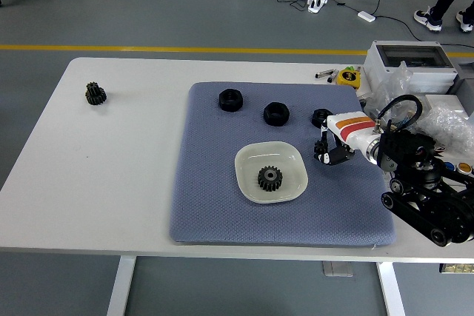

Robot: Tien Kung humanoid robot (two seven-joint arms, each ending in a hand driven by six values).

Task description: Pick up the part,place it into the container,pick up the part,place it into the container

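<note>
A white bowl (pixel 252 159) stands on the blue mat (pixel 215 197) with a black gear (pixel 269 177) lying inside it. Three black nuts lie along the mat's far side: one at the left (pixel 231 99), one in the middle (pixel 276 113) and one at the right (pixel 321 117). A second black gear (pixel 95 93) sits far off on the bare table at the left. My right hand (pixel 329 150) hovers low over the mat just right of the bowl and just in front of the right nut. Its fingers are closed and hold nothing. The left arm does not show.
At the table's right end are a grey box (pixel 407 57), crumpled plastic bags (pixel 392 94), a yellow tape measure (pixel 346 77) and markers (pixel 324 74). My right arm's black links (pixel 422 205) cover the mat's right edge. A person's feet (pixel 444 16) show on the floor, top right.
</note>
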